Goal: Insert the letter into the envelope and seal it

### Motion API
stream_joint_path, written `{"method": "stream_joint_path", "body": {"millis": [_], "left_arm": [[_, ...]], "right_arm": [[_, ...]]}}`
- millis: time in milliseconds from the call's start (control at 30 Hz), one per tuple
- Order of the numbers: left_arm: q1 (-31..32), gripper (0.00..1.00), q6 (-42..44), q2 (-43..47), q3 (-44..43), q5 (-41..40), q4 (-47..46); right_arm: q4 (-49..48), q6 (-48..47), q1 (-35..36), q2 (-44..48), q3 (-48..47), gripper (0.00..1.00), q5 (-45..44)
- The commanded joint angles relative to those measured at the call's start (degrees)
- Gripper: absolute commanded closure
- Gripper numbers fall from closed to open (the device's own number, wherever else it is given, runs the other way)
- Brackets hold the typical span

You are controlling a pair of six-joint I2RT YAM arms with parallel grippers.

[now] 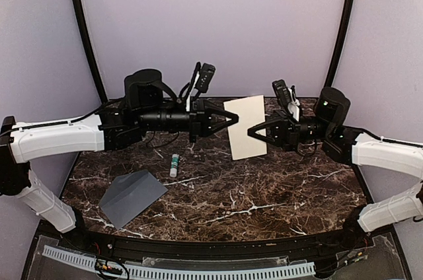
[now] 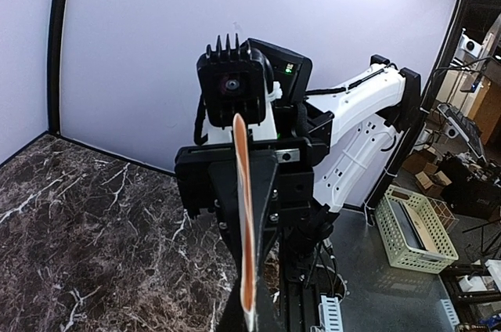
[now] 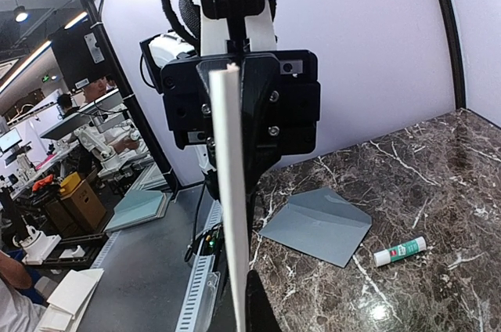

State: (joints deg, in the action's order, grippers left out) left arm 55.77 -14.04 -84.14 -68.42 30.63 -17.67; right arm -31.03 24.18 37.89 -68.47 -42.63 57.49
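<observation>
The cream letter (image 1: pixel 247 111) hangs upright in the air above the back of the marble table, held from both sides. My left gripper (image 1: pixel 234 119) is shut on its left edge and my right gripper (image 1: pixel 252 131) is shut on its right part. Both wrist views show the letter edge-on, as an orange-lit strip (image 2: pixel 245 230) on the left wrist and a white strip (image 3: pixel 231 191) on the right wrist, with the other gripper behind it. The grey envelope (image 1: pixel 132 195) lies flat at the front left of the table, also seen as the envelope (image 3: pixel 317 226) below the right wrist.
A white glue stick (image 1: pixel 174 164) with a green label lies on the table (image 1: pixel 264 194) between the envelope and the letter, and the glue stick (image 3: pixel 399 251) also shows in the right wrist view. A ribbed cable duct (image 1: pixel 198 271) runs along the table's front edge.
</observation>
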Motion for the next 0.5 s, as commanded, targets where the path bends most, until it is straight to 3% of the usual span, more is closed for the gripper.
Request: {"method": "stream_joint_path", "body": {"millis": [0, 67, 100, 167, 200, 300, 467], "left_arm": [[0.04, 0.99, -0.85, 1.8, 1.35, 0.54, -3.16], [0.04, 0.84, -0.71, 2.08, 1.92, 0.57, -3.18], [0.04, 0.69, -0.48, 2.3, 2.08, 0.39, -2.99], [0.04, 0.5, -0.32, 2.71, 3.37, -0.11, -3.02], [0.04, 0.45, -0.3, 2.87, 3.77, -0.3, -3.04], [0.04, 0.43, -0.81, 2.9, 5.43, -0.48, -3.76], [0.04, 0.56, -2.66, 0.83, 6.35, 1.58, -5.73]], "right_arm": [[-1.82, -0.2, 0.3, 0.37, -1.1, 1.0, -0.31], [-1.85, 0.08, 0.33, 0.85, -0.71, 1.0, -1.38], [-2.0, 0.47, 0.33, 1.24, -0.51, 1.0, -2.05], [-2.65, 1.49, 0.34, 2.02, 0.13, 1.0, -3.85], [-3.27, 2.13, 0.32, 2.37, 0.48, 1.0, -4.56], [-6.08, 3.96, 0.34, 3.48, 1.66, 1.0, -5.91], [-8.83, 5.31, 0.34, 3.89, 2.37, 1.0, -7.16]]}}
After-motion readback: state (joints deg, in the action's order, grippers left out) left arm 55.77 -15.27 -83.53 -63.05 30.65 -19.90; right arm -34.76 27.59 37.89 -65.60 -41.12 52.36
